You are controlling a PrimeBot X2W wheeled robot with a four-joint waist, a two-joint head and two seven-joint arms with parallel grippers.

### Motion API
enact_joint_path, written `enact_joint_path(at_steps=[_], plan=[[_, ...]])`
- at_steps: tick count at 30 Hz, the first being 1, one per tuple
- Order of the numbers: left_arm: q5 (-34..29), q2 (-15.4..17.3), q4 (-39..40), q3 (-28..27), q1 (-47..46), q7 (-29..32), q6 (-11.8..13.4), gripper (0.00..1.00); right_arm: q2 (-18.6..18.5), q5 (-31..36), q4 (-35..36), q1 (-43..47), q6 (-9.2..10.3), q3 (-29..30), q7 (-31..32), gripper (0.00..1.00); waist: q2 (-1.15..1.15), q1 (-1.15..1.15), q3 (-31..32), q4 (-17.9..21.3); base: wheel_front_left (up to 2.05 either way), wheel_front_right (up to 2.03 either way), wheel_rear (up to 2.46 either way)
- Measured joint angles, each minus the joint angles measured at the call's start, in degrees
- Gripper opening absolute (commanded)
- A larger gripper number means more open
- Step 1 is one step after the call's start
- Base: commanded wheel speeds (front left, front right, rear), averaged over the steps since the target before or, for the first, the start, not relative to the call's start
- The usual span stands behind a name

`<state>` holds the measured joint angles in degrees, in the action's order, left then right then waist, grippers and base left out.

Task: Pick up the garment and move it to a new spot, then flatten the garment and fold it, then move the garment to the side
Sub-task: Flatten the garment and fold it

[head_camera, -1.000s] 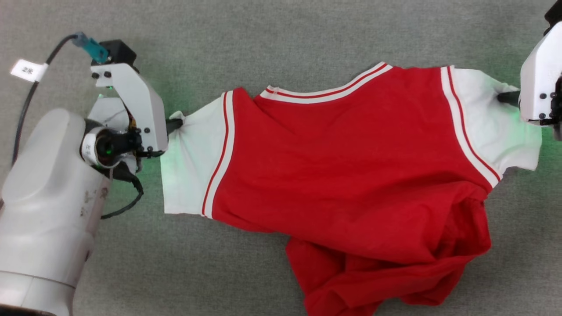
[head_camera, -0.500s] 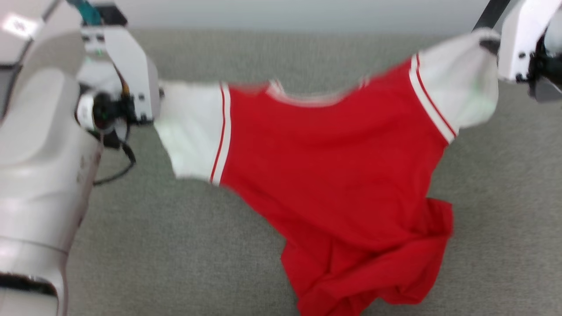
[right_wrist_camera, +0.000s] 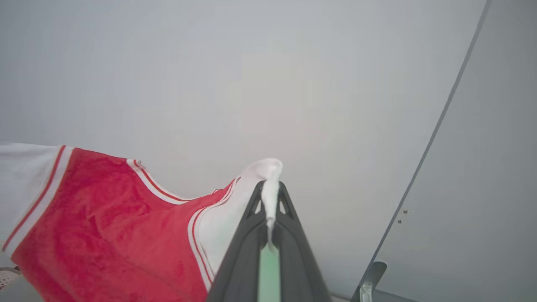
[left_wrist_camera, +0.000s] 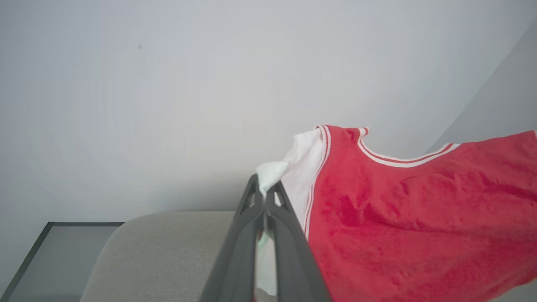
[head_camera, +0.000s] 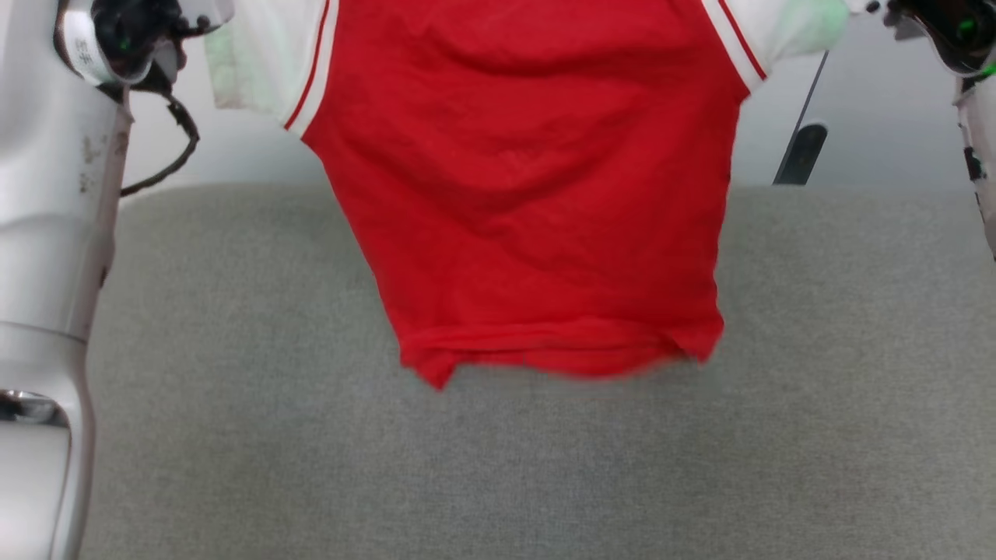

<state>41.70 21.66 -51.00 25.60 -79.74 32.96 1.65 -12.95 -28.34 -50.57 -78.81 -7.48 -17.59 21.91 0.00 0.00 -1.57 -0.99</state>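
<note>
The garment (head_camera: 529, 179), red with white sleeves and striped trim, hangs spread between my two arms, its hem loose over the grey table (head_camera: 498, 467). In the left wrist view my left gripper (left_wrist_camera: 264, 184) is shut on the tip of one white sleeve, and the garment (left_wrist_camera: 419, 218) stretches away to the right. My right gripper (right_wrist_camera: 269, 186) is shut on the tip of the other white sleeve, with the garment (right_wrist_camera: 105, 226) reaching off to the left. The side facing the head view is plain red with no lettering. My left forearm (head_camera: 47, 194) stands at the left edge.
The table's far edge (head_camera: 233, 187) meets a pale wall. A dark post (head_camera: 801, 152) stands behind the table at the right. A dark-framed panel (left_wrist_camera: 50, 260) lies beside the table in the left wrist view. A metal bracket (right_wrist_camera: 369, 277) shows low in the right wrist view.
Both grippers have risen with the sleeves, lifting the garment off the table. Its crumpled lower part has dropped out and hangs straight. The head camera has tilted up.
</note>
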Motion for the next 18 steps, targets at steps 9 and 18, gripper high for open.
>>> enact_joint_path(at_steps=[9,18], plan=[[1.43,-1.37,-4.49,-2.24,-3.66,-6.43,-0.65,0.0,1.3,-1.89,-4.74,-4.94,0.0,-2.29,-6.32,0.0,0.0,0.0,1.09,0.67,0.0,0.0,0.0],[0.55,-2.26,-5.41,-2.42,-11.78,-14.8,-3.54,0.0,0.62,2.63,-10.72,-15.64,-0.03,-0.12,-17.08,0.0,0.0,0.0,-6.65,1.06,0.0,0.0,0.0]])
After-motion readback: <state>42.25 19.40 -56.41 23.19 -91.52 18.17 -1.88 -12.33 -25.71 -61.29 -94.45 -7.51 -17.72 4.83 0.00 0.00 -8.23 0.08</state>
